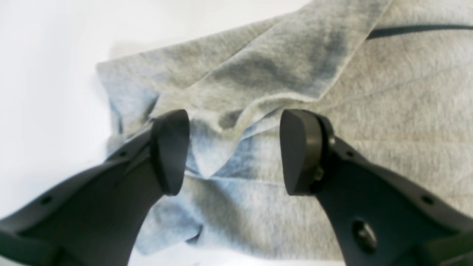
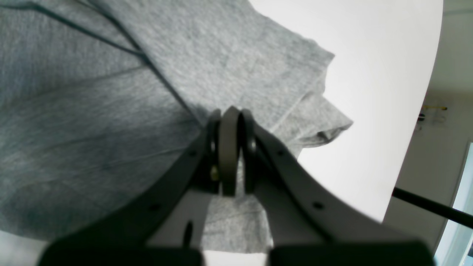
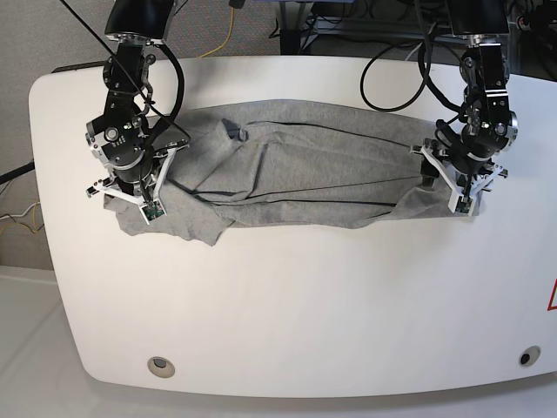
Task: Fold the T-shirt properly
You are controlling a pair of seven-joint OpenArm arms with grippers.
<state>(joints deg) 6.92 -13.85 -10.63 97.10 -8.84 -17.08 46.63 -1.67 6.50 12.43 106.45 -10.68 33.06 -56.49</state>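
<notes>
While the T-shirt [image 3: 305, 174] lies spread across the white table [image 3: 287, 305], the left pincer [image 1: 234, 151] hangs partly open over one crumpled end, and the right pincer [image 2: 232, 147] points down at the other, closed, seemingly pinching fabric.

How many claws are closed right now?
1. The right claw is shut over the T-shirt at the base view's left end; the left claw stands open over the opposite end.
</notes>
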